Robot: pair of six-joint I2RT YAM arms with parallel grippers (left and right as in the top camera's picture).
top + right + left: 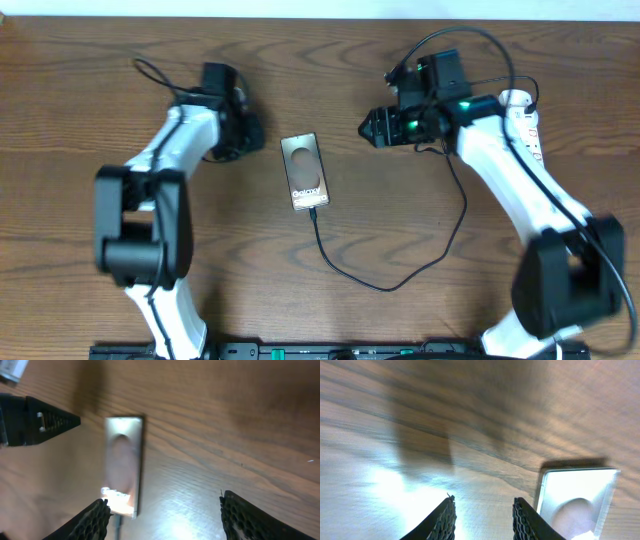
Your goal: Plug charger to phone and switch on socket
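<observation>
The phone (305, 172) lies flat in the middle of the table, lettering toward its near end. The thin black charger cable (385, 285) meets the phone's near edge, loops right and runs up toward the white socket (524, 118), which is partly hidden under my right arm. My left gripper (252, 132) is open and empty just left of the phone; in the left wrist view the phone (575, 502) lies right of the fingers (485, 517). My right gripper (370, 127) is wide open and empty, right of the phone. The right wrist view shows the phone (122, 462) and cable (117, 529) by its fingers (165, 515).
Thicker black arm cables (150, 72) arch over the right arm (480, 45) and behind the left arm. The left gripper's finger (47, 420) shows in the right wrist view, beyond the phone. The wooden table (80, 90) stretches around them.
</observation>
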